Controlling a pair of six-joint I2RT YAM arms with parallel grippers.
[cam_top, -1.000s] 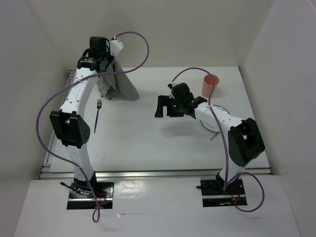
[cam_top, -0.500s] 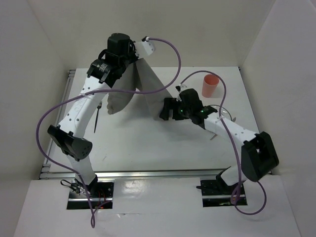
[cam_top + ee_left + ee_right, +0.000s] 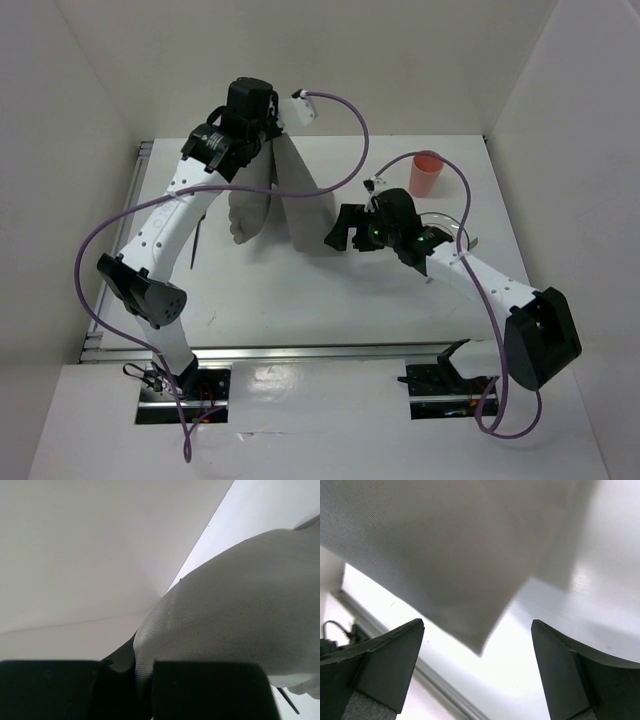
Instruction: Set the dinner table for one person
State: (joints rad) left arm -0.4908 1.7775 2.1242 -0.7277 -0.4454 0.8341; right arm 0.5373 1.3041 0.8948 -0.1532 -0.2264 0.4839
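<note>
Spanning the whole workspace, the table (image 3: 300, 300) is a white top with metal rails on its near and left edges. Over its far-left part the grey mat (image 3: 298, 200) hangs in folds from the left gripper (image 3: 268, 135), which is raised above the surface. The mat's lower edge reaches down toward the table, but whether it touches cannot be told.

From the left wrist camera, the left gripper (image 3: 142, 680) has its jaws closed together on a bunched edge of the mat (image 3: 240, 605) — the cloth fills much of the right side of that view.

The right gripper (image 3: 338, 232) sits low, just beside the mat's lower right corner. From its own camera the right gripper (image 3: 477, 630) has its jaws spread wide, and a corner of the mat (image 3: 445, 555) dangles in the gap between them. Neither finger is pressed on the cloth — contact cannot be told.

A plate (image 3: 447, 228) lies on the right of the table, partly hidden under the right arm. A pink cup (image 3: 426, 175) stands upright just beyond it. A fork (image 3: 197, 240) lies at the left, partly covered by the left arm.
</note>
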